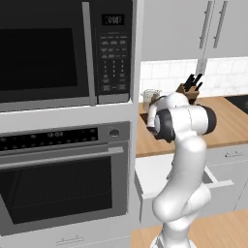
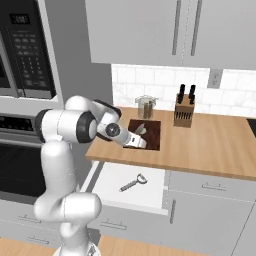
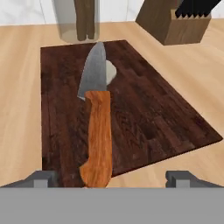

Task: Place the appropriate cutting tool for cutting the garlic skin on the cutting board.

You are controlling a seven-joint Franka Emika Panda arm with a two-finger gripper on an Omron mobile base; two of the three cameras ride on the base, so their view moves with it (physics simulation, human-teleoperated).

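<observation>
The cutting tool [image 3: 97,127] lies flat on the cutting board [image 3: 144,109], its blade reaching the garlic [image 3: 111,71], perhaps over it; I can't quite tell. My gripper [image 3: 112,178] stands wide just behind the handle, gripping nothing, so I judge the placing done.

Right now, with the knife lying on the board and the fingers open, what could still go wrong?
1. The knife has its orange handle end at the near edge of the cutting board, just between the open gripper fingertips; pulling back carelessly could drag it off.
2. Its blade partly covers the garlic and may rest on it; the bulb could roll and shift the knife.
3. The drawer below stands open; a knife that slips might fall in.
</observation>
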